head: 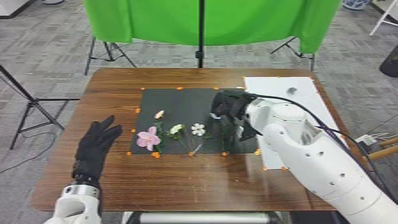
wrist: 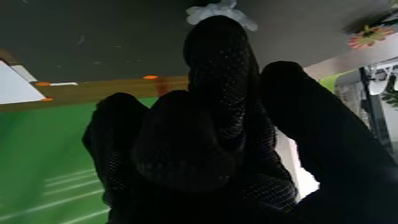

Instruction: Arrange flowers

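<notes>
White bloom at the right robot hand [head: 233, 104], dark mat [head: 173, 100].
Likely step: placing the white flower [wrist: 222, 14] beside the laid-out flowers [head: 197, 129]; best settled low, stem clear of theirs, released gently. Right robot hand: bloom just beyond it, grip cannot be told. Left robot hand [head: 96, 142]: wide, empty, over desk [head: 178, 187].

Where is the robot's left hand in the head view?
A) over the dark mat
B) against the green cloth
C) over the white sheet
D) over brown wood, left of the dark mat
D: the left hand is over the brown table, off to the left of the dark mat.
</notes>
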### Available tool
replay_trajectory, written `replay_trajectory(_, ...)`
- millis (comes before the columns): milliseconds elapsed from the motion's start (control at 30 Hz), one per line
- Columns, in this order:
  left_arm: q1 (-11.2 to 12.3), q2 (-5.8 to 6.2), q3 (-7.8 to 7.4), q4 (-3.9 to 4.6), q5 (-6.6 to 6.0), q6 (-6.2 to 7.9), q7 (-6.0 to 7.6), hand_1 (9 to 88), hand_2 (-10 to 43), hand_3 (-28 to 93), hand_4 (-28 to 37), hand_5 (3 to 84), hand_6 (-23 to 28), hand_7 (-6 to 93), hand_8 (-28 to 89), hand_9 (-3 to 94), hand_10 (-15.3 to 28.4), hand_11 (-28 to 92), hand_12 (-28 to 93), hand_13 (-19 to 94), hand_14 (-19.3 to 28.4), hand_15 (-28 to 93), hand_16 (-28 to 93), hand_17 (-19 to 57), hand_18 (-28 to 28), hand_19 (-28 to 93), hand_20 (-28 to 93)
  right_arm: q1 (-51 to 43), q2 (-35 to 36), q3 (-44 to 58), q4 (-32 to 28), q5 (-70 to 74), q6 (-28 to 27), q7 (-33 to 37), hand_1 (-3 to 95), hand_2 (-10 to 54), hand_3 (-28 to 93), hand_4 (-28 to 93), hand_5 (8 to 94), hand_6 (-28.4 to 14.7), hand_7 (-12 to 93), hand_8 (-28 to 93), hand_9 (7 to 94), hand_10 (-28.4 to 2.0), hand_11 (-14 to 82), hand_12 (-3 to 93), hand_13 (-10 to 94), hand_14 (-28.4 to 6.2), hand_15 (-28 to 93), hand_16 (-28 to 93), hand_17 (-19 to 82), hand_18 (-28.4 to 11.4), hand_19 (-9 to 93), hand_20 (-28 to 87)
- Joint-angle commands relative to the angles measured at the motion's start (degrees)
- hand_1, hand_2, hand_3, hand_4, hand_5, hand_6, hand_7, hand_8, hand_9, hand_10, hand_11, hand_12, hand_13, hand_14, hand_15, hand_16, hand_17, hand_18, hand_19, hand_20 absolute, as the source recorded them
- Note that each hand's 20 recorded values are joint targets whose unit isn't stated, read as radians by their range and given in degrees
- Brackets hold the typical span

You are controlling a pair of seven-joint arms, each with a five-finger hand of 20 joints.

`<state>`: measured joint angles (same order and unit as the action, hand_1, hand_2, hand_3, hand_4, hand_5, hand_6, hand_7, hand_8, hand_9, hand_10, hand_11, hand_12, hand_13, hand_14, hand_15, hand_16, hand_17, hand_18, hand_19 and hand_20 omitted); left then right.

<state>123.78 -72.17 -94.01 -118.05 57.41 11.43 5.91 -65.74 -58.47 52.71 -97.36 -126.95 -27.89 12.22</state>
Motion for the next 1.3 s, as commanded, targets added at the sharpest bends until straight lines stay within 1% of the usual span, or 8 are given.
replay_trajectory(33, 0.9, -0.39, -0.19, 0.08, 0.11, -0.37, -0.08, 18.1, 5.3, 63, -28.3, 41.2, 3.8, 6.3, -6, 43.7, 13.0, 15, 13, 34, 13.8, 10, 2, 5.1, 10.3, 1, 17, 0.21, 1.82, -0.14, -0.38, -1.17, -0.76, 0.54, 29.3, 13.6, 74, 9, 57.8, 1.4, 14, -11, 90.1, -12.7, 45.6, 25.5, 93, -4.2, 65, 33, 68, -13.9, 93, 66)
replay_trajectory(133, 1.02, -0.38, -0.24, 0.0, 0.12, -0.5, -0.18, 18.1, 5.2, 63, -28.3, 41.1, 3.8, 6.4, -6, 43.7, 12.9, 16, 13, 34, 13.7, 10, 2, 5.1, 10.3, 1, 17, 0.1, 2.18, -0.14, -0.47, -1.31, -0.9, 0.59, 29.1, 13.4, 74, 9, 58.2, 1.2, 14, -11, 90.1, -12.6, 45.5, 25.6, 93, -4.2, 65, 33, 68, -13.8, 93, 66)
replay_trajectory(333, 0.97, -0.26, -0.23, -0.05, 0.13, -0.23, -0.32, 18.1, 5.2, 63, -28.3, 41.2, 3.8, 6.5, -6, 43.7, 12.9, 16, 13, 34, 13.8, 10, 2, 5.1, 10.3, 1, 17, 0.25, 2.53, 0.32, -0.82, -1.05, -1.1, 0.74, 29.1, 13.3, 74, 9, 58.6, 1.1, 14, -11, 90.1, -12.6, 45.4, 25.6, 93, -4.2, 65, 33, 68, -13.8, 93, 66)
replay_trajectory(500, 0.76, -0.18, -0.22, 0.02, 0.18, -0.35, -0.71, 18.2, 5.2, 63, -28.3, 41.2, 3.8, 6.4, -6, 43.7, 12.9, 16, 13, 34, 13.8, 10, 2, 5.1, 10.2, 1, 17, 0.26, 2.79, 0.66, -0.93, -1.26, -1.01, 1.2, 29.0, 13.2, 74, 9, 58.8, 1.0, 14, -11, 90.2, -12.7, 45.4, 25.6, 93, -4.4, 65, 33, 68, -13.9, 93, 66)
replay_trajectory(767, 0.97, -0.2, -0.31, -0.04, 0.03, -0.45, -0.73, 18.1, 5.2, 63, -28.3, 41.2, 3.9, 6.2, -6, 43.7, 12.8, 16, 13, 34, 13.8, 10, 2, 5.2, 10.2, 1, 17, -0.34, 2.7, 1.72, -1.05, -1.46, -1.02, 1.89, 28.7, 13.2, 74, 8, 59.6, 0.7, 14, -11, 90.2, -12.7, 45.3, 25.6, 93, -4.3, 65, 33, 68, -13.9, 93, 66)
replay_trajectory(900, 0.59, -0.11, -0.19, 0.09, 0.07, -0.48, -0.9, 18.1, 5.2, 63, -28.3, 41.2, 3.8, 6.3, -6, 43.7, 12.9, 16, 13, 34, 13.8, 10, 2, 5.2, 10.2, 1, 17, 0.09, 2.87, 2.06, -0.83, -1.25, -2.31, 2.51, 28.7, 13.2, 73, 8, 60.8, 0.2, 14, -11, 90.2, -12.7, 45.3, 25.7, 93, -4.3, 65, 33, 68, -13.9, 93, 66)
replay_trajectory(1067, 0.9, -0.15, -0.19, -0.04, 0.02, -0.41, -0.79, 18.1, 5.1, 63, -28.3, 41.2, 3.9, 6.2, -6, 43.5, 13.0, 16, 13, 34, 13.8, 10, 2, 5.2, 10.2, 1, 17, -0.3, 3.33, 2.71, -1.53, -1.21, -3.21, 2.89, 28.7, 13.5, 73, 8, 62.7, -0.6, 13, -10, 90.1, -12.7, 45.3, 25.7, 93, -4.3, 65, 33, 68, -13.9, 93, 66)
replay_trajectory(1300, 0.73, -0.25, -0.19, 0.05, -0.03, -0.2, -0.54, 18.2, 5.2, 63, -28.3, 41.1, 3.8, 6.2, -6, 43.6, 13.0, 16, 13, 34, 13.8, 10, 2, 5.1, 10.2, 1, 17, -1.23, 3.85, 3.11, -3.79, 0.85, 3.88, 1.83, 28.6, 13.4, 72, 7, 63.4, -0.7, 13, -10, 90.0, -12.7, 45.2, 25.8, 93, -4.2, 65, 33, 68, -13.9, 93, 66)
